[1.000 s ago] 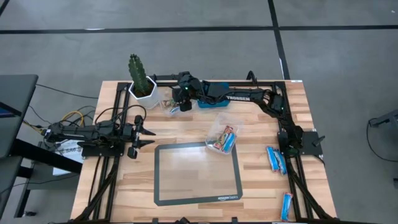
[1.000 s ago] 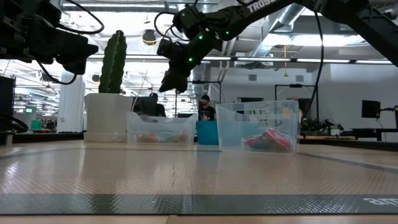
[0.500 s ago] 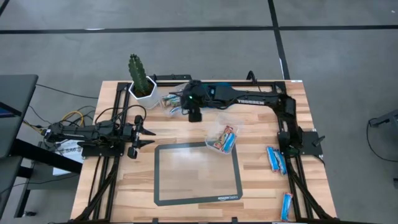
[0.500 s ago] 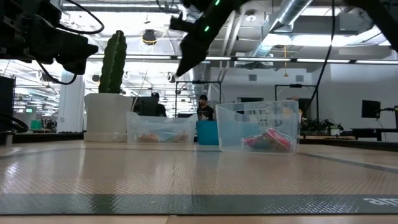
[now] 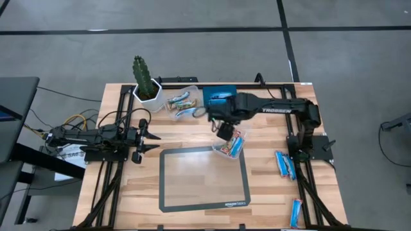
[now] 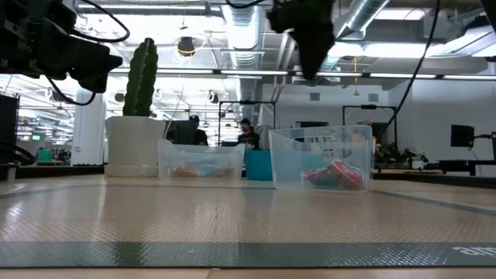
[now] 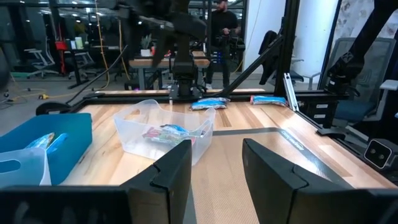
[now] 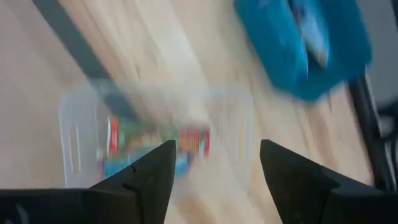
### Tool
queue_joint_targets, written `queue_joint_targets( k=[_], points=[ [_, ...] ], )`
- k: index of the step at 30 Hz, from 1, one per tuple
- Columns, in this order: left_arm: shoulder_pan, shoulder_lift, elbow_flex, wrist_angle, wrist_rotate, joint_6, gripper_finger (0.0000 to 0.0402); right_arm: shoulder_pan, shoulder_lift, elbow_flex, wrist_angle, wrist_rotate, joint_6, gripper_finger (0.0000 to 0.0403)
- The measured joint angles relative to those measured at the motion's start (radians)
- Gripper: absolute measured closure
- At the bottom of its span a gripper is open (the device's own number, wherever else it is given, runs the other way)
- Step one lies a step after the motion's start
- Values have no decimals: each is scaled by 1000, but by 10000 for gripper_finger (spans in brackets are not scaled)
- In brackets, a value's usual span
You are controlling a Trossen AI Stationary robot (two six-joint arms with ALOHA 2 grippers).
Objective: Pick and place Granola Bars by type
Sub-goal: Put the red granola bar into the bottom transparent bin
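Above the clear tub [image 5: 230, 142] near the middle of the surface [image 5: 270, 192], the right gripper [image 5: 224, 131] hangs with its fingers spread wide and nothing between them. Its own wrist view looks down on that tub [image 8: 155, 134], where red-multicoloured and blue bars [image 8: 155, 146] lie in a heap, with the blue bin [image 8: 301, 46] off to one side. From table height the same tub [image 6: 322, 157] shows a reddish bar [image 6: 335, 173] against its wall.

Loose blue Granola Bars [image 5: 284, 164] lie on the right edge of the surface beside the arm's base, and one more [image 5: 295, 212] sits near the front right corner. A second clear tub [image 5: 181, 102] by the potted cactus [image 5: 145, 80] holds a few tan and blue bars.

The left gripper [image 5: 146, 138] waits at the left side, well apart from everything, its fingers [image 7: 168, 177] partly open and empty.

The arm seems to be between placements, most likely heading for a bar in the clear tub below it. To do that well, it should travel high enough to clear the tub wall, then come down over a single blue bar with the fingers across its narrow width, not its length. The bars in the tub lie just beside each other, so aiming at an outer one lowers the chance of pinching two. Foil is slippery; a centred grip should keep the bar from swinging.
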Motion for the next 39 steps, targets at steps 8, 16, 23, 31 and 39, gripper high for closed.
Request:
queue_joint_targets(
  k=[8, 16, 23, 31, 39],
  points=[
    [0, 0, 0, 0, 0, 2, 266, 116, -8, -27, -115, -4, 116, 178],
    [0, 0, 0, 0, 0, 2, 266, 137, -4, -51, -105, -1, 108, 178],
    [0, 0, 0, 0, 0, -1, 266, 146, -4, -86, -111, -1, 108, 178],
    [0, 0, 0, 0, 0, -6, 266, 179, -3, -164, -115, -27, 292, 178],
    [0, 0, 0, 0, 0, -7, 266, 237, -34, -267, -114, -127, 547, 178]
  ],
)
